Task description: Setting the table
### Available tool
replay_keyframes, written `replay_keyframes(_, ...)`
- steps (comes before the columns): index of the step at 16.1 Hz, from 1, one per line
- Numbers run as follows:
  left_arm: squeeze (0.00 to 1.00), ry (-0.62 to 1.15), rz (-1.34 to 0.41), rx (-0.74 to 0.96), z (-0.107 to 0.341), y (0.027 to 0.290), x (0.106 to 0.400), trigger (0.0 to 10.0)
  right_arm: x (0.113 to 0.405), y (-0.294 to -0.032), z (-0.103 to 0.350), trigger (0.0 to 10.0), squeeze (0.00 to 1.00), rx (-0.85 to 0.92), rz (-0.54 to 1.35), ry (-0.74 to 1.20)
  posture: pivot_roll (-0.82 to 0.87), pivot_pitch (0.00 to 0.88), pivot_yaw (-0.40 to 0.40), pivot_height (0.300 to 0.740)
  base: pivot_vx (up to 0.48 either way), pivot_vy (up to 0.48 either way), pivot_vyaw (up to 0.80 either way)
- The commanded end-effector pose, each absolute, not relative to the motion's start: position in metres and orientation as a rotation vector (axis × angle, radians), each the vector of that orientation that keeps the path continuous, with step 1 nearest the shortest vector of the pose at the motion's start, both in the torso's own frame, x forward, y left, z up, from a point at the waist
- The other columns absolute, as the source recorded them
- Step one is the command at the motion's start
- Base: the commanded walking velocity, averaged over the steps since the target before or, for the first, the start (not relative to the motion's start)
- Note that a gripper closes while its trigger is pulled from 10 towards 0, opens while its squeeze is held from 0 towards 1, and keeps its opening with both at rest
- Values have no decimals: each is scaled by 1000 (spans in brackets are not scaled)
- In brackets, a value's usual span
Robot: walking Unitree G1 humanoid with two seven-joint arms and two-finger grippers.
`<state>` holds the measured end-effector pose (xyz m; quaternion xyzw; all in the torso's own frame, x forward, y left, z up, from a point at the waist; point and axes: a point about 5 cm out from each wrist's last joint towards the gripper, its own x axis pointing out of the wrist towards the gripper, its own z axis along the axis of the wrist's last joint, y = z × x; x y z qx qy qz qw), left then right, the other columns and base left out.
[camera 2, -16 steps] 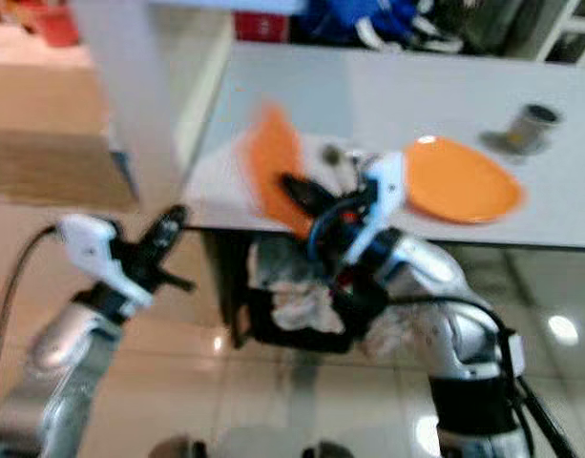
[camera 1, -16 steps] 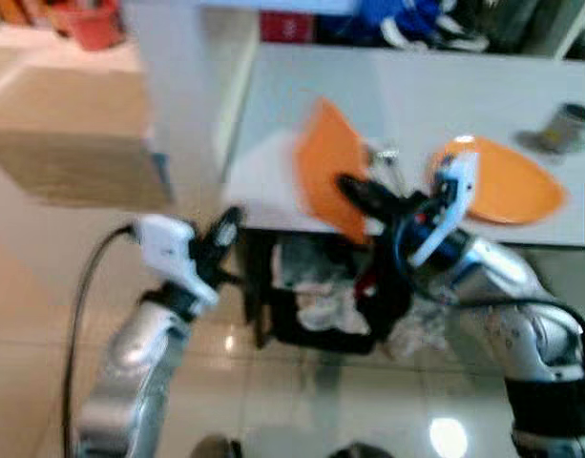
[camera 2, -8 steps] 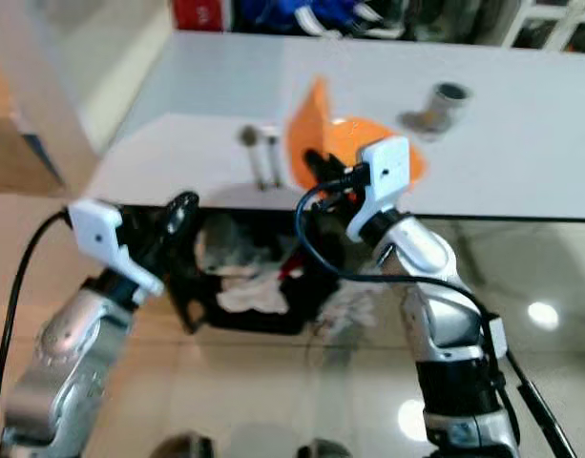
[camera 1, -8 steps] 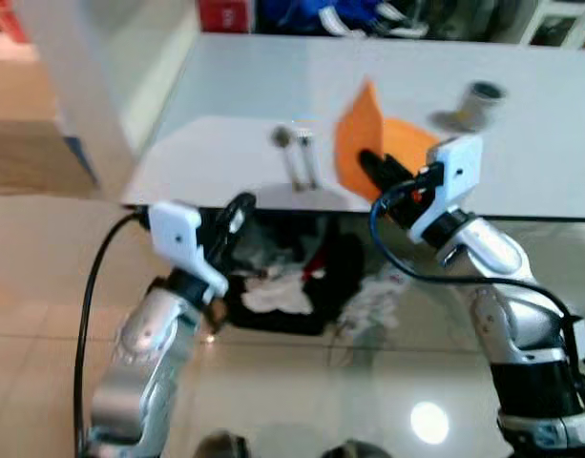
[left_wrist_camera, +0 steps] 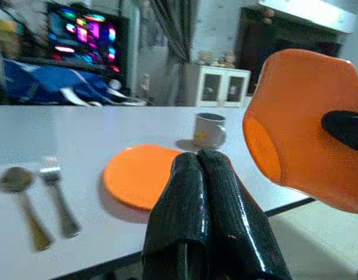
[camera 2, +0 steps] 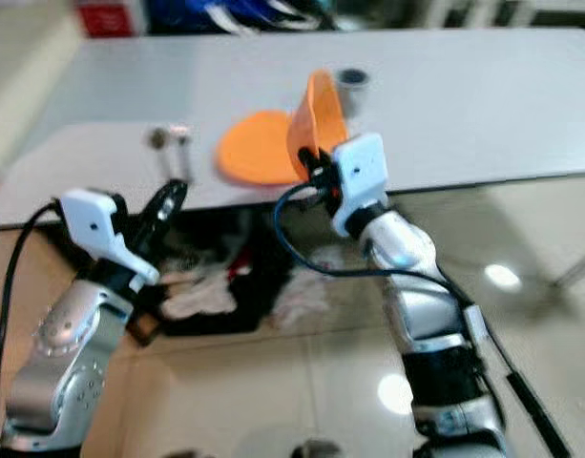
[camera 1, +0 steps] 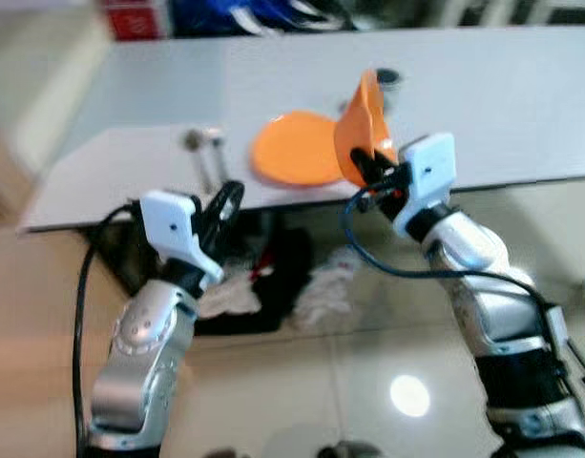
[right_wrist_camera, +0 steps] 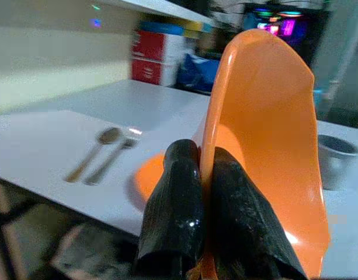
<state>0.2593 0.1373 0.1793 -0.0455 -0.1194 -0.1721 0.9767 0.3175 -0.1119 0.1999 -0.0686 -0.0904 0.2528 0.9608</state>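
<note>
We see the right gripper (camera 1: pixel 366 164) pinching the orange bowl's (camera 1: pixel 357 124) rim — bowl on edge, hollow facing right, away from the orange plate (camera 1: pixel 292 159).

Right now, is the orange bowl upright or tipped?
Tipped on edge: the right gripper pinches the orange bowl by its rim, its opening sideways above the table.
</note>
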Motion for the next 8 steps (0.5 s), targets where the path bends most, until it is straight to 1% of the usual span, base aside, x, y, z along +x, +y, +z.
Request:
replay_keyframes(1, 0, -235, -332, -82, 178, 139, 259, 10000, 315, -101, 213, 10000, 0, -173, 567, -264, -96, 96, -2, 740, 480, 0, 0)
replay_keyframes(2, 0, -236, -334, -83, 178, 138, 259, 10000, 315, -99, 212, 10000, 0, -188, 581, -255, -95, 96, -1, 740, 480, 0, 0)
replay_keyframes(4, 0, -237, -341, -86, 179, 137, 258, 10000, 312, -95, 215, 10000, 0, -208, 635, -288, -96, 97, -3, 740, 480, 0, 756)
replay_keyframes(7, 0, -240, -348, -85, 179, 136, 258, 10000, 315, -96, 214, 10000, 0, -310, 602, -287, -97, 98, -4, 740, 480, 0, 0)
replay_keyframes(8, 0, -240, -351, -85, 179, 135, 258, 10000, 315, -95, 214, 10000, 0, -431, 625, -302, -98, 99, -5, 740, 480, 0, 0)
